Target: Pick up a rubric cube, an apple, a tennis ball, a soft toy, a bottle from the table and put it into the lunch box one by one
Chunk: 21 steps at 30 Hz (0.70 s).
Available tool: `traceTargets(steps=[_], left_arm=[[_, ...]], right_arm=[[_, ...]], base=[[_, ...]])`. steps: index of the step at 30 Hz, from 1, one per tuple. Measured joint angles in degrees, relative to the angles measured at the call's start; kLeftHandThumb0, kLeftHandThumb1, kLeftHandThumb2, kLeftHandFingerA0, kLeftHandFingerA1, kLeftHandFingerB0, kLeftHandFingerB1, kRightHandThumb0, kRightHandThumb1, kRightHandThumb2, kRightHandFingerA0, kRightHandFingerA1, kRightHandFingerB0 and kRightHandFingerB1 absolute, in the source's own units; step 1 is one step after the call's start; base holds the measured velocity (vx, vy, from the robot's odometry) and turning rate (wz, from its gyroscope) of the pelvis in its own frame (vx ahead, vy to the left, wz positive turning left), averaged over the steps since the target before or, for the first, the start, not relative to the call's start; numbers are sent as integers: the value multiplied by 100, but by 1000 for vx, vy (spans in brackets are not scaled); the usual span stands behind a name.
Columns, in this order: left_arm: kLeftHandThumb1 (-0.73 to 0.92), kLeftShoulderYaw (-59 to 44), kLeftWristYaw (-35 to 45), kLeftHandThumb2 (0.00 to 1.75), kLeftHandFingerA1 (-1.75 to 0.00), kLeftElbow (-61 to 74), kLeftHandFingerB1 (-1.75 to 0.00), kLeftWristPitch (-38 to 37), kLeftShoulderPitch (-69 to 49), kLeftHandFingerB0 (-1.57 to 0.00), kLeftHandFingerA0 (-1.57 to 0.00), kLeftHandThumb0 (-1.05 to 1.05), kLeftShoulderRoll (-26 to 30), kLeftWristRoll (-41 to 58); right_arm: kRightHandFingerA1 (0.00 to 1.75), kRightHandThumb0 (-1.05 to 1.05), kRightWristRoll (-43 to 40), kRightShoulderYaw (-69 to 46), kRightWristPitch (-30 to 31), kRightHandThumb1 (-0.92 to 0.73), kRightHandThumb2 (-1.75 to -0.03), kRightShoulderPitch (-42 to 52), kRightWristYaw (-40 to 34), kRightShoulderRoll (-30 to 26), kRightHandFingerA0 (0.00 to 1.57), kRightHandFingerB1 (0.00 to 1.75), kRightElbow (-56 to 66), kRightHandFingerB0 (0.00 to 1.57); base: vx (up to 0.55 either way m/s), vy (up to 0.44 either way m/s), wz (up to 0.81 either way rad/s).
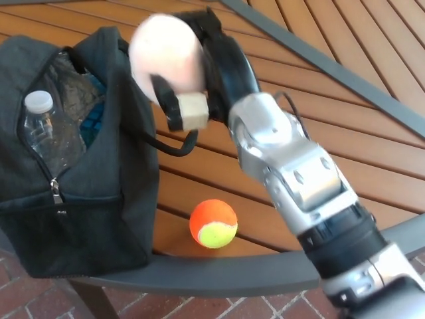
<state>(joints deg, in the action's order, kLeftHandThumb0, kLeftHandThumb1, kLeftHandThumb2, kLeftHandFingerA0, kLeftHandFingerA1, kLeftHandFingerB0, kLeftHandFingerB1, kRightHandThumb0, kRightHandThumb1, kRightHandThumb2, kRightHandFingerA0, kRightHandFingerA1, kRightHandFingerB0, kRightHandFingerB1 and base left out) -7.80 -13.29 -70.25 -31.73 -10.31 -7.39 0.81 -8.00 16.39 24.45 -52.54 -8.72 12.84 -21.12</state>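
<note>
My right hand (206,60) is shut on a pale pink round soft toy (165,56) and holds it in the air next to the right edge of the dark grey lunch box (99,193). The bag stands open at the left of the table. Inside it a clear plastic bottle (45,129) with a white cap stands upright, and a blue and dark cube (93,116) shows beside it. An orange and yellow tennis ball (213,223) lies on the table near the front rim. No apple shows. My left hand is out of sight.
The wooden slat table (319,119) has a dark metal rim (219,276) along the front and a metal bar (345,70) crossing at the back right. The bag's black strap (174,147) loops out over the slats. Brick floor (199,307) lies below.
</note>
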Motion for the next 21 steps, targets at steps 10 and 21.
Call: traceTargets(steps=[10, 21], left_arm=[[54, 55, -31, 104, -110, -10, -109, 0, -26, -101, -115, -15, 16, -3], [60, 84, -67, 94, -113, -16, -113, -2, -29, -95, -111, -15, 23, -6]], right_arm=[[175, -20, 257, 147, -290, -40, -141, -1695, 0, 186, 101, 162, -855, 88], [175, -22, 806, 650, -1050, -42, -139, -3188, 29, 244, 103, 153, -1840, 95]], base=[[0, 0, 0], [0, 0, 0]])
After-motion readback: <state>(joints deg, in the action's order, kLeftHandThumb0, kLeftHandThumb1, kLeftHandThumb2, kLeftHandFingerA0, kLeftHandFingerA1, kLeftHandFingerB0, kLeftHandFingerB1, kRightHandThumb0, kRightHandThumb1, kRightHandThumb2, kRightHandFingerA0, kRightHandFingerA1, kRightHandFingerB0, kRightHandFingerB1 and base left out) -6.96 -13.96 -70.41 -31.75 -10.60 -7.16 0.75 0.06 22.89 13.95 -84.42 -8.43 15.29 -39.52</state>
